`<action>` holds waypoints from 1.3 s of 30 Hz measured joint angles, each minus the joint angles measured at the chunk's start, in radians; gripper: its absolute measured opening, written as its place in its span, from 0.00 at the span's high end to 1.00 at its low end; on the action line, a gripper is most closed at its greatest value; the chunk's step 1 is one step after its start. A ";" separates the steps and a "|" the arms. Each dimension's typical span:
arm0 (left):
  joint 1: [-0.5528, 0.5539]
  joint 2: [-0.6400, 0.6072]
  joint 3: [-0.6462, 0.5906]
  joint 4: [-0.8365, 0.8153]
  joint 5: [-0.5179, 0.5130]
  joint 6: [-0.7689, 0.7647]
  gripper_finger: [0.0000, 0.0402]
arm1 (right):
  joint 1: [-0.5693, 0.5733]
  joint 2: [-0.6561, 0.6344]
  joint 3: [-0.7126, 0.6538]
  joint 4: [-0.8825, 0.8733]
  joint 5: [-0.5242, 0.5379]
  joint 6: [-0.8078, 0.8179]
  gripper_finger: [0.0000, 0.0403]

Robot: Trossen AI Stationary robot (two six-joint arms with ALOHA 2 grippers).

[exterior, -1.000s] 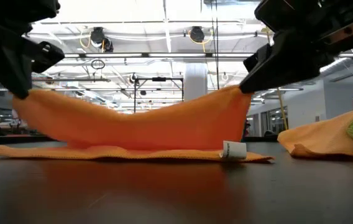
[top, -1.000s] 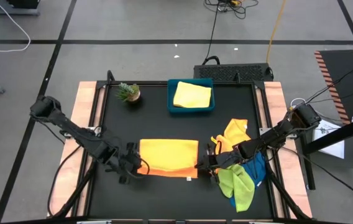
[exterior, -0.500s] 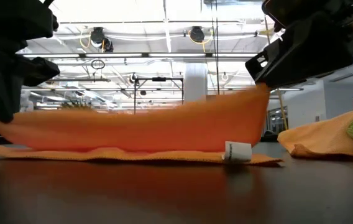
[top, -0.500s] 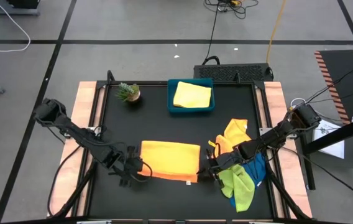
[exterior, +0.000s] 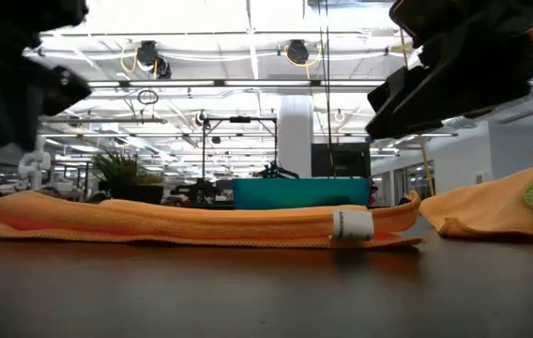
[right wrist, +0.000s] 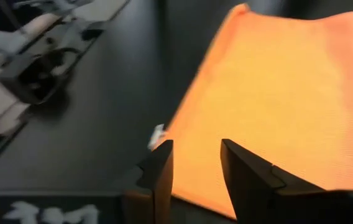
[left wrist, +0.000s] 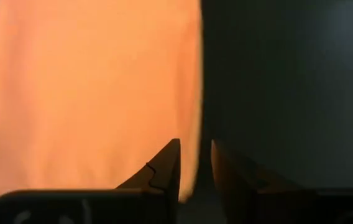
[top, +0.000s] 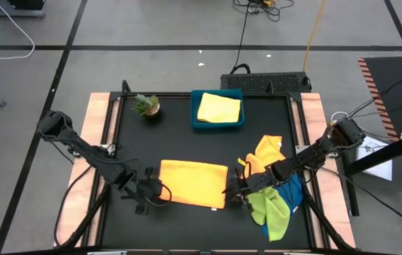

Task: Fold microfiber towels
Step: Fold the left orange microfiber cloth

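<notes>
Dropped since a second ago: orange towel (top: 193, 183), now folded flat at table centre. Released by left gripper (top: 151, 191) and right gripper (top: 232, 191), narrowly parted, empty, flanking its ends to set the fold.

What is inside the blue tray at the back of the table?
A folded yellow towel lies in the blue tray, covering most of its floor. Anything under the towel is hidden.
</notes>
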 joint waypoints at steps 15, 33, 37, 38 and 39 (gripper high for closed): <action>0.103 0.241 0.000 0.342 0.012 0.133 0.76 | -0.105 0.182 0.006 0.227 0.027 -0.011 0.68; 0.012 0.233 0.000 0.297 0.142 -0.018 0.76 | -0.200 0.294 0.010 0.228 0.030 0.060 0.68; -0.003 0.233 0.000 0.285 0.139 -0.021 0.76 | -0.200 0.294 0.010 0.229 0.030 0.069 0.68; -0.002 0.226 0.000 0.279 0.125 -0.019 0.76 | -0.200 0.294 0.010 0.229 0.030 0.074 0.68; -0.003 0.214 -0.001 0.268 0.098 -0.019 0.77 | -0.200 0.294 0.010 0.232 0.030 0.074 0.68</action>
